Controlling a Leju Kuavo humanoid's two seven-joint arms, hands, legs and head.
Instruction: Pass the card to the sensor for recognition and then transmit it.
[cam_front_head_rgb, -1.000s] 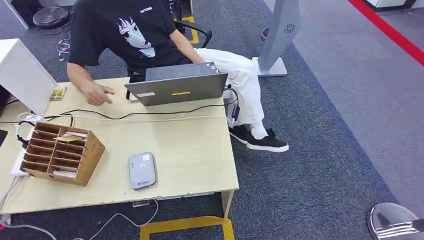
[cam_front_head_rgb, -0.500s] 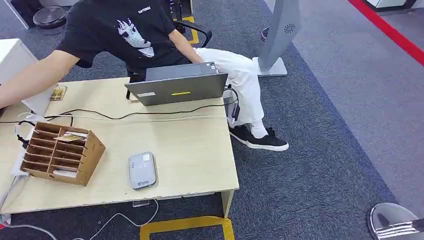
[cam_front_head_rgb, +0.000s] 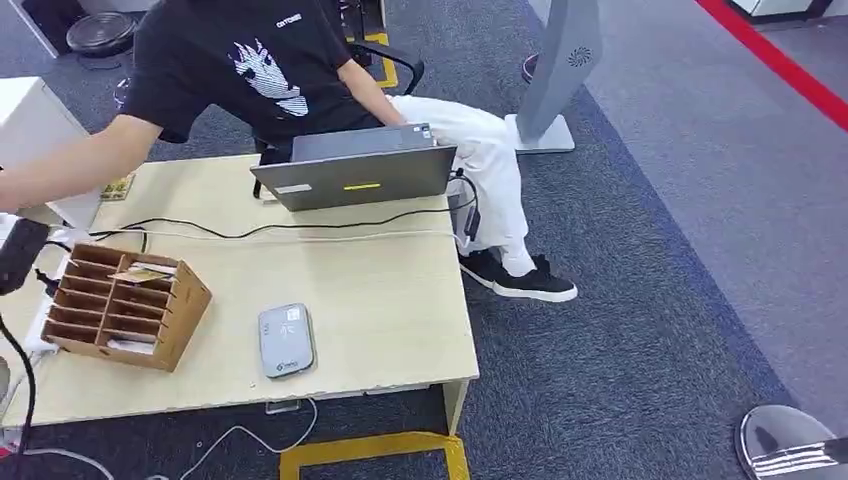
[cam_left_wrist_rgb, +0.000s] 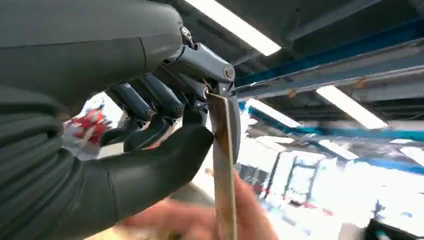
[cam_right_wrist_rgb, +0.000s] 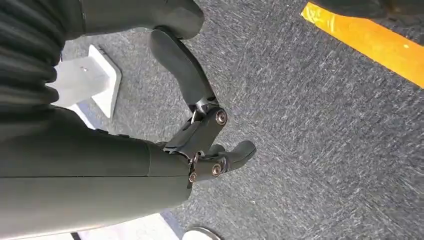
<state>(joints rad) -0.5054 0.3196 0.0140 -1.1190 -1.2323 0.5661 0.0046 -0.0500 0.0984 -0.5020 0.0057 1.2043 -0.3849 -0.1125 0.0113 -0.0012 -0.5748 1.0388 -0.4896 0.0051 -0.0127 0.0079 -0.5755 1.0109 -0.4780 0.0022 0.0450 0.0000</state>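
Left hand (cam_left_wrist_rgb: 150, 125) is seen in its wrist view pinching the card (cam_left_wrist_rgb: 223, 170) edge-on between the thick thumb and the darker fingers, raised high with ceiling lights behind it and a person's hand (cam_left_wrist_rgb: 200, 220), blurred, just beneath the card. Only a narrow strip of the card is caught in the pinch, so a slip is judged the first risk: any tug or brush from the person's hand below could twist the card out of the grip or drop it short of the bench (cam_front_head_rgb: 380, 300). A second risk is judged to lie in the route: the sensor (cam_front_head_rgb: 285, 340), the grey pad, is lying flat near the front edge of the bench, well apart from the raised hand, and the wooden organiser (cam_front_head_rgb: 125, 305) and a black cable (cam_front_head_rgb: 300, 226) are placed along the way, so a low sweep could clip them. A card presented on edge rather than flat might also go unread. In the head view the person's arm (cam_front_head_rgb: 70, 170) is stretched out past the picture's left edge, toward where the card is being held. Right hand (cam_right_wrist_rgb: 200, 125) is hung over the grey carpet (cam_right_wrist_rgb: 325, 125), fingers curled loosely around nothing, not clearly spread.
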